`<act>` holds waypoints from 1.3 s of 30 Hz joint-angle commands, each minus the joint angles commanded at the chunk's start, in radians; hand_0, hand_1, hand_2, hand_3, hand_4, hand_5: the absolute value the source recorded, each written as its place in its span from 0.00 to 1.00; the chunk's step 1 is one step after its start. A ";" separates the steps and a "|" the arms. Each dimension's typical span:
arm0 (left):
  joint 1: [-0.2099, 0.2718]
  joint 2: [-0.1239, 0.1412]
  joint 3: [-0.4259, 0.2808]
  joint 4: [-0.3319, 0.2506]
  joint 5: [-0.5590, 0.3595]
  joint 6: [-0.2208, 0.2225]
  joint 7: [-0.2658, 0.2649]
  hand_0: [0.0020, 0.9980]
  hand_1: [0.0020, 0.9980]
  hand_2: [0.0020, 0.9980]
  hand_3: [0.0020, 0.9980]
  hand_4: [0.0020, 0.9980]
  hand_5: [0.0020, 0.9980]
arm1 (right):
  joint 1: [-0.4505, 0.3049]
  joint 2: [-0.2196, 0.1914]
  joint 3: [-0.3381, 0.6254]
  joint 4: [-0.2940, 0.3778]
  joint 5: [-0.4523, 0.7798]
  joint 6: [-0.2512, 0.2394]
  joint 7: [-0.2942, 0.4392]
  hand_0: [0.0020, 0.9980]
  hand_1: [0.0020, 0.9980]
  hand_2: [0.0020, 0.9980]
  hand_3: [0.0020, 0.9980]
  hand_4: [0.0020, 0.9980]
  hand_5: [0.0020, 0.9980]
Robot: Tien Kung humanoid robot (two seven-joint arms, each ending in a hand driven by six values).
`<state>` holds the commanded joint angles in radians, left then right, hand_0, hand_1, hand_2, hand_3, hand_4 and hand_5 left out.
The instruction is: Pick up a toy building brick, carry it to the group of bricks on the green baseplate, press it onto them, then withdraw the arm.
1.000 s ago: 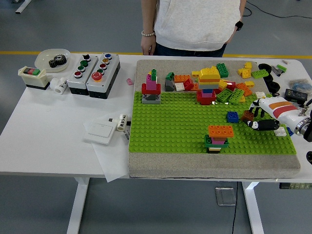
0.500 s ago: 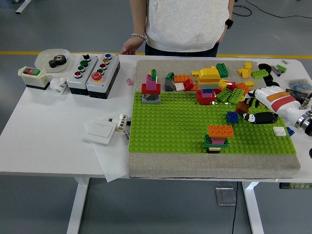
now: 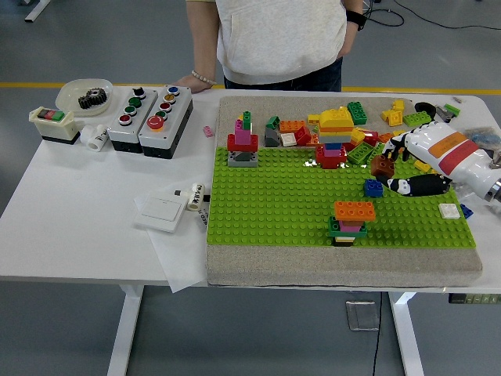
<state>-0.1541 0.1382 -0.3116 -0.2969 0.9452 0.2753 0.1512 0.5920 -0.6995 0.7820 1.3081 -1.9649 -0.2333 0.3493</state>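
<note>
My right hand (image 3: 407, 166) pinches a brown brick (image 3: 382, 166) between its fingertips, holding it clear above the green baseplate (image 3: 274, 211) so the studs stay free for pressing. The blue brick (image 3: 373, 188) lies just below it, loose bricks crowd behind, and the orange-topped stack (image 3: 350, 222) stands near the front edge, unobstructed.

Your right hand (image 3: 395, 168) has lifted the brown brick (image 3: 382, 165) and moved it up and left, toward the brick pile (image 3: 344, 137). The person (image 3: 274, 39) has stepped left, one hand on the table (image 3: 78, 211).
</note>
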 joint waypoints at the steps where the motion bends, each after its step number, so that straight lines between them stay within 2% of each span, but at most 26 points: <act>1: 0.000 0.000 -0.001 0.000 0.001 0.000 0.001 0.68 0.61 0.74 0.65 0.75 0.64 | -0.005 -0.009 -0.003 0.028 -0.011 -0.003 0.003 0.26 0.40 0.48 0.49 0.62 0.48; 5: 0.002 -0.001 -0.002 0.000 0.005 -0.002 0.002 0.68 0.61 0.74 0.65 0.75 0.64 | -0.012 -0.028 -0.024 0.107 -0.054 -0.017 0.018 0.26 0.40 0.48 0.49 0.62 0.48; 10: 0.003 -0.001 -0.003 0.000 0.005 -0.003 0.003 0.68 0.60 0.74 0.65 0.75 0.65 | -0.007 -0.030 -0.054 0.135 -0.104 -0.042 0.035 0.26 0.40 0.49 0.49 0.62 0.49; 16: 0.006 -0.001 -0.005 -0.001 0.009 -0.005 0.005 0.68 0.61 0.74 0.65 0.75 0.64 | 0.012 -0.011 -0.090 0.101 -0.148 -0.070 0.039 0.26 0.40 0.49 0.49 0.63 0.48; 23: 0.006 0.000 -0.010 -0.001 0.018 -0.008 0.008 0.68 0.60 0.74 0.65 0.75 0.64 | 0.023 0.001 -0.113 0.056 -0.196 -0.079 0.032 0.26 0.41 0.50 0.49 0.64 0.47; 39: 0.005 0.000 -0.011 -0.002 0.024 -0.010 0.008 0.68 0.60 0.74 0.65 0.75 0.64 | 0.022 0.000 -0.116 0.044 -0.202 -0.081 0.035 0.26 0.42 0.50 0.50 0.65 0.48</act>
<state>-0.1495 0.1383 -0.3224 -0.2985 0.9689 0.2649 0.1596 0.6142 -0.6996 0.6664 1.3522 -2.1666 -0.3142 0.3843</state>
